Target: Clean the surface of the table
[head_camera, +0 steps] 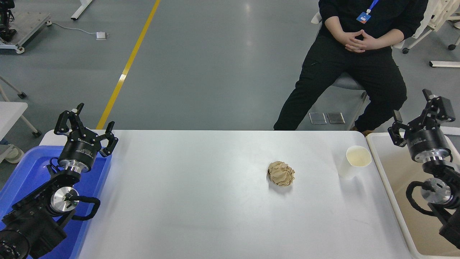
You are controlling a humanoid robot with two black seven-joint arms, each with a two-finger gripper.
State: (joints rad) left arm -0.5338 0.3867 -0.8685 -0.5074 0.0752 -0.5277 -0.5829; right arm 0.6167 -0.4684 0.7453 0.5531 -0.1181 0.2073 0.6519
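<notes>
The white table surface (187, 201) fills the middle of the view. A crumpled ball of brown paper (281, 173) lies on it right of centre. A white paper cup (355, 162) stands upright near the table's right edge. My right gripper (413, 109) is open and empty, raised over the far end of the beige-white bin, to the right of the cup and apart from it. My left gripper (86, 120) is open and empty, parked over the far left corner above the blue tray.
A shallow blue tray (25, 180) lies at the table's left edge under my left arm. A beige-white bin (399, 187) stands against the right edge. A person in black (354, 54) sits beyond the far right corner with hands clasped.
</notes>
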